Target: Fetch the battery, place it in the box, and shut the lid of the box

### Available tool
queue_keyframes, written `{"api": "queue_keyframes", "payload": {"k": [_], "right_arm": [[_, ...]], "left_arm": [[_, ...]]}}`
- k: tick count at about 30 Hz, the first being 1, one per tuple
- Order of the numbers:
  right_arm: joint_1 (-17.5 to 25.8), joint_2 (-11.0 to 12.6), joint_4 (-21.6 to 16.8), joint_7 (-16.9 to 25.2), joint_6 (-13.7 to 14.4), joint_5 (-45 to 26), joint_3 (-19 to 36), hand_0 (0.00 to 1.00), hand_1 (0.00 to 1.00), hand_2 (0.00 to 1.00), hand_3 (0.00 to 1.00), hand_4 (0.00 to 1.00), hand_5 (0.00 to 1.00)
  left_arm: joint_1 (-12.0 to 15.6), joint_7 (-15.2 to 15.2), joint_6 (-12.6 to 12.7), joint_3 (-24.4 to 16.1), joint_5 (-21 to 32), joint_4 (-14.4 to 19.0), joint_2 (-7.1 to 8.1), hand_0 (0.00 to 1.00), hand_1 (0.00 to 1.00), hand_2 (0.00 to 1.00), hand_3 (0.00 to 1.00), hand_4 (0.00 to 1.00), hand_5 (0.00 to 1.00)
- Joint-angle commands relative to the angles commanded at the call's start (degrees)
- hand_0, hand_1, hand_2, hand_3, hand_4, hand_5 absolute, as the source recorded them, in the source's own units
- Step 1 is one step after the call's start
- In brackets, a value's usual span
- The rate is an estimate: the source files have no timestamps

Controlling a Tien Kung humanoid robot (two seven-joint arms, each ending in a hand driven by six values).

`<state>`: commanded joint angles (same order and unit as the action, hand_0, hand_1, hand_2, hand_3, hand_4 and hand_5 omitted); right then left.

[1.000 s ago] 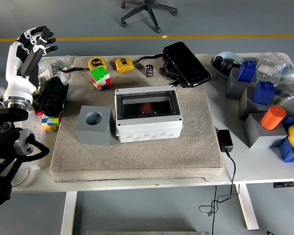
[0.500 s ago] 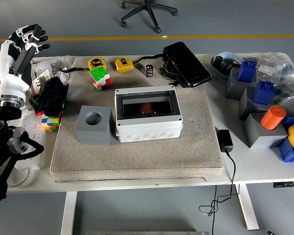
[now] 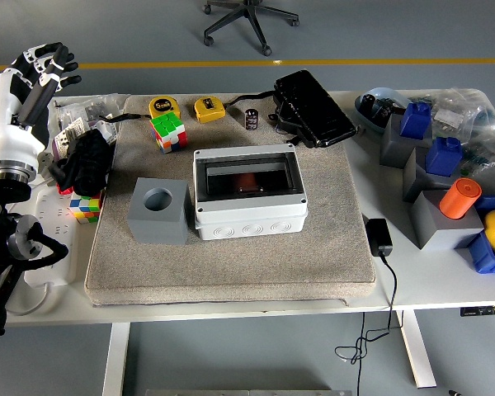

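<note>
A small black cylindrical battery point(image 3: 252, 118) stands upright at the far edge of the grey mat point(image 3: 231, 264), between a yellow tape measure point(image 3: 208, 108) and a black case point(image 3: 313, 107). The white box point(image 3: 247, 224) sits mid-mat; its dark tinted lid point(image 3: 247, 175) lies flat over it, and something reddish shows through the window. My left hand point(image 3: 41, 70) is raised off the table's far left corner, fingers spread and holding nothing, far from both battery and box. My right arm is out of view.
A grey cube with a round hole point(image 3: 158, 210) stands just left of the box. Two colour cubes point(image 3: 168, 132) point(image 3: 86, 206), a second tape measure point(image 3: 161, 106) and black cloth point(image 3: 89, 157) lie left. A power adapter point(image 3: 379, 236) and blue and grey blocks with an orange cylinder point(image 3: 460, 198) crowd the right.
My left hand has drawn back to the left, away from the mat, staying open. Nothing on the table has moved.
</note>
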<state>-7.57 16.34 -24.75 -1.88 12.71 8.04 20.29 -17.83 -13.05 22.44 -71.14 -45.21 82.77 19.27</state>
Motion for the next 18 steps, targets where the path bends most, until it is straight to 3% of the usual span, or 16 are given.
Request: {"api": "queue_keyframes", "payload": {"k": [18], "right_arm": [[-0.2,-0.4,0.5,-0.4,0.4,-1.5,-4.4,0.607,0.635,0.604,0.562,0.904,0.464]], "left_arm": [[1.3,0.1,0.1,0.4,-0.7,0.6,0.64,0.518,0.605,0.569,0.576,0.881,0.405]]}}
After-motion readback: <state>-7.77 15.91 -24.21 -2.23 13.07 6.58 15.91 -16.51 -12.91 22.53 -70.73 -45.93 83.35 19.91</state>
